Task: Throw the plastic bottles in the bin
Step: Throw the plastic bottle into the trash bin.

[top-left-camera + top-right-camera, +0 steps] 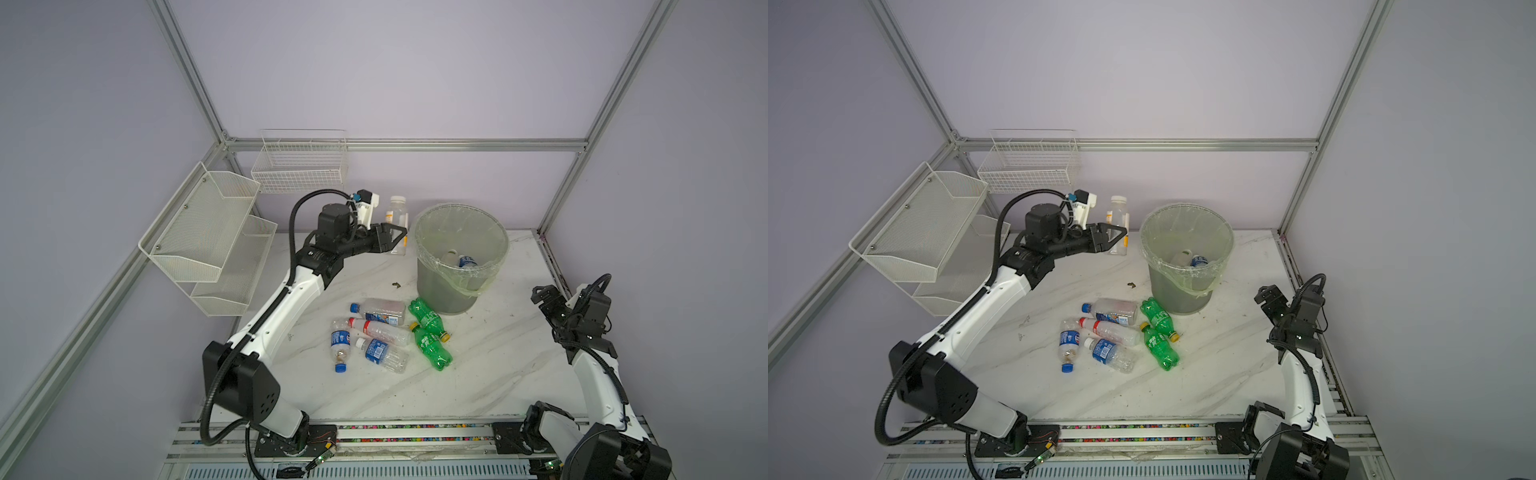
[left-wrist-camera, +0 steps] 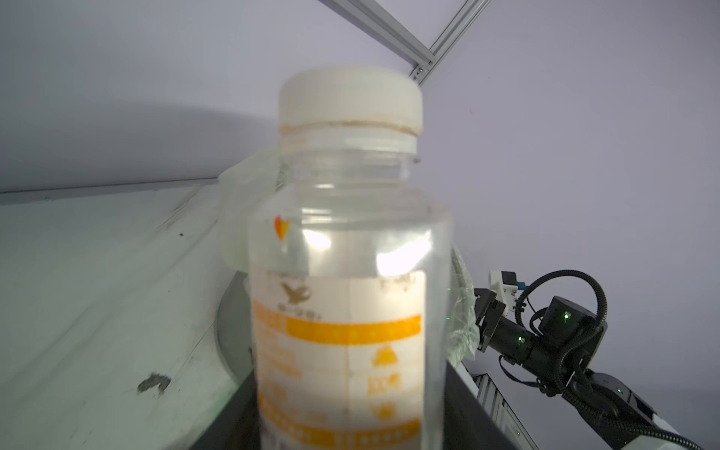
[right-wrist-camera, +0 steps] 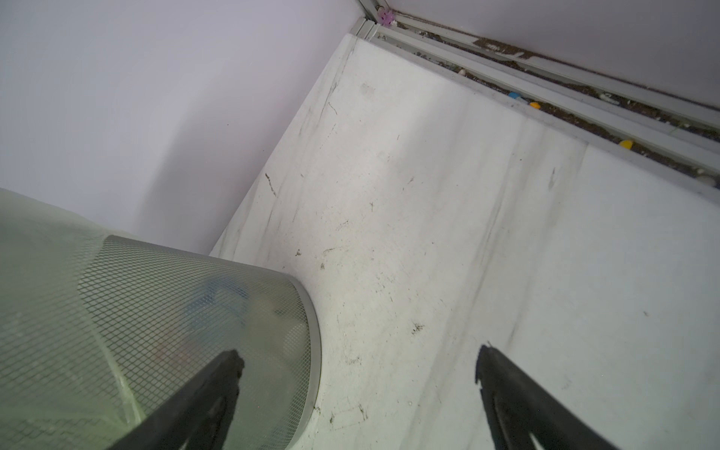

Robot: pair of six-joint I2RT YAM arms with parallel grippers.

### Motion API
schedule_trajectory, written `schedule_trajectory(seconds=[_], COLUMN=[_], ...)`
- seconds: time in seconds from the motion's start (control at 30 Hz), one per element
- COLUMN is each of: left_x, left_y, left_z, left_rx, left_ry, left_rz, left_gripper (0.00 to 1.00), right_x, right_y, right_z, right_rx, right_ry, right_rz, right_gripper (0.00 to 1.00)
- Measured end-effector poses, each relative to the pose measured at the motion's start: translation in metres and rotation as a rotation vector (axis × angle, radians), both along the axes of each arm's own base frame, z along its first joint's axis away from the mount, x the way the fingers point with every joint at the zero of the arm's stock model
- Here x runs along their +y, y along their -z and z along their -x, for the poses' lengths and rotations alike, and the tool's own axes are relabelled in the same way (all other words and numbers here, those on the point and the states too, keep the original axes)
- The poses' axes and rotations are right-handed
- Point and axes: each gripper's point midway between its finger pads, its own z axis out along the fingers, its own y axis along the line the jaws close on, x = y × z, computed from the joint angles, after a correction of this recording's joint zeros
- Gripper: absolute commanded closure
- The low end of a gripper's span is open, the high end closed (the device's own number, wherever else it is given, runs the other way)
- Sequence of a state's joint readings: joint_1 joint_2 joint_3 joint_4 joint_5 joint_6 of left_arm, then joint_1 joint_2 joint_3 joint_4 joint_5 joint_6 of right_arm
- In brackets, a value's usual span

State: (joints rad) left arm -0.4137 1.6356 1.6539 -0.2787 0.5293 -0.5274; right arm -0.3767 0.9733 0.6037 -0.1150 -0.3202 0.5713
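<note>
White-capped bottle point(image 1: 397, 212) is upright, clamped in my left pincer point(image 1: 398, 241), just beside the bin point(image 1: 444, 297); I see six more bottles point(image 1: 380, 330) lying on the table point(image 1: 498, 374); right pincer point(image 3: 358, 356) wide open, empty

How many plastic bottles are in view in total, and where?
9. On the table lie four clear bottles and two green bottles. The left gripper holds a white-capped bottle upright beside the bin. Two bottles show inside it; others may be hidden.

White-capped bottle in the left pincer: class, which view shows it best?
The left wrist view: the white-capped bottle fills it, cap and orange label plain. Both top views show it small, upright beside the bin; the right wrist view misses it.
</note>
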Motion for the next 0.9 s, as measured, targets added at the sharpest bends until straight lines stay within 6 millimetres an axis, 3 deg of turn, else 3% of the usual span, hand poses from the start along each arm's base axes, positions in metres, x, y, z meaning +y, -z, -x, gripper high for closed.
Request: schedule_trajectory(seconds=[0.03,0.07,0.17,0.27,0.33,0.4,0.6,0.7,0.8,0.9], left_x=[-0.02,-0.038,-0.084,-0.093,-0.082,-0.061,0.037,0.077,0.1,0.12], left_y=[-0.01,-0.017,-0.025,-0.01,-0.006,-0.014,-0.069,-0.082,-0.068,-0.032], left_z=[-0.006,-0.01,-0.015,-0.014,-0.019,-0.022,-0.005,0.003,0.003,-0.01], left_rx=[-0.02,-0.037,-0.037,0.019,0.043,0.036,-0.054,-0.083,-0.051,0.03], left_ry=[0.034,0.066,0.133,0.14,0.11,0.058,-0.145,-0.237,-0.292,-0.34], left_rz=[0.004,0.007,0.012,-0.018,-0.035,-0.038,-0.008,0.001,-0.009,-0.037], left_gripper=[0.13,0.0,0.0,0.0,0.0,0.0,0.0,0.0,0.0,0.0], right_x=[0.0,0.0,0.001,0.002,0.002,0.003,0.004,0.004,0.006,0.007], right_y=[0.0,0.0,-0.002,-0.007,-0.011,-0.013,-0.008,-0.007,-0.009,-0.014], right_z=[0.0,0.0,0.002,0.004,0.005,0.005,0.004,0.004,0.005,0.009], right_rx=[0.0,-0.002,-0.01,-0.027,-0.04,-0.047,-0.032,-0.03,-0.035,-0.048], right_ry=[-0.001,-0.001,-0.002,-0.002,-0.002,-0.002,-0.011,-0.014,-0.019,-0.021], right_rz=[-0.001,0.0,0.003,0.009,0.014,0.017,0.007,0.004,0.003,0.011], right_gripper=[0.02,0.03,0.03,0.03,0.03,0.03,0.03,0.03,0.03,0.03])
